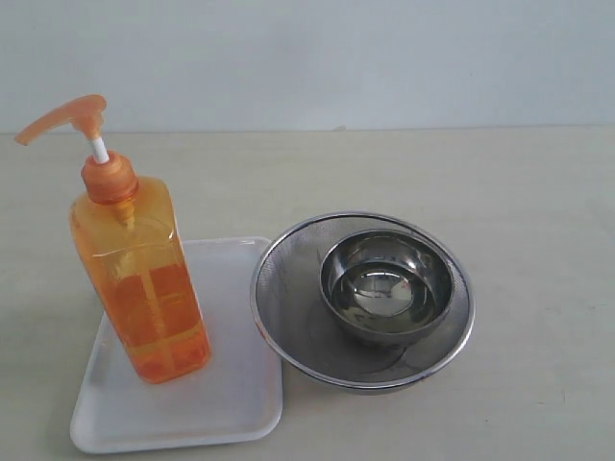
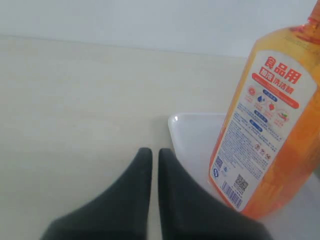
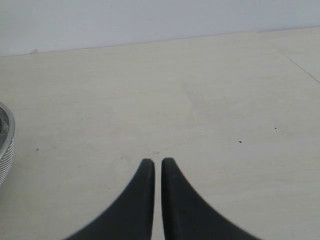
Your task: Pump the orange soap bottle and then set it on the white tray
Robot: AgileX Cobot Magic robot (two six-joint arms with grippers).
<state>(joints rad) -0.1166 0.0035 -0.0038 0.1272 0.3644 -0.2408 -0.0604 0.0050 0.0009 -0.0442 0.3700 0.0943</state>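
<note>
Seen upright on the white tray [image 1: 240, 403]: partly full orange soap bottle [image 1: 139, 279], likely heavyish, smooth-walled, slippery and tippy under its tall pump, best taken across the flat mid-body, with left gripper [image 2: 151, 155] and right gripper [image 3: 154, 162] both pinched closed, empty

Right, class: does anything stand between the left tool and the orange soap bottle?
Nothing visible does. Between the shut left tool and the orange soap bottle lie only bare table and the low rim of the white tray that the bottle stands on.
</note>
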